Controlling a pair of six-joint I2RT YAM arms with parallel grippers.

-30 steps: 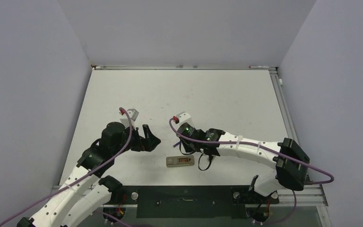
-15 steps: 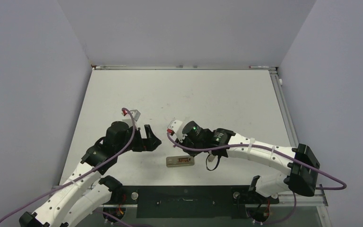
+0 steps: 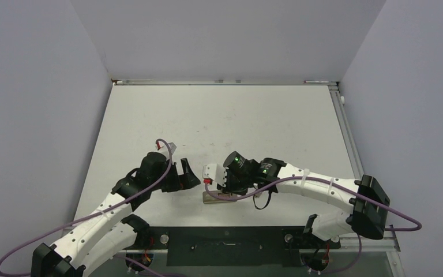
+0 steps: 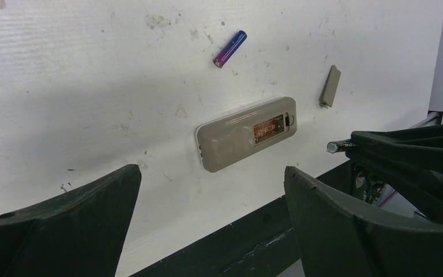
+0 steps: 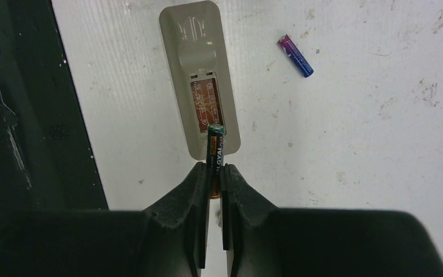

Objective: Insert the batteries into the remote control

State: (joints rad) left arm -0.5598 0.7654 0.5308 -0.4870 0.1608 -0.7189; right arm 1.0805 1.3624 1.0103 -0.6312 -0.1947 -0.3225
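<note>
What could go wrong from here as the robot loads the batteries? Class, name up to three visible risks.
1. The right tool pinches the held battery near one end only; pressed into the remote, it may pivot or slip.
2. The remote lies unbraced: the left tool is open and not holding it, so a push could slide it.
3. The purple-blue battery lies free and could roll if bumped.

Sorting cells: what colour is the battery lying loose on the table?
The loose cylindrical battery is purple shading to blue; clearest in right wrist view.
</note>
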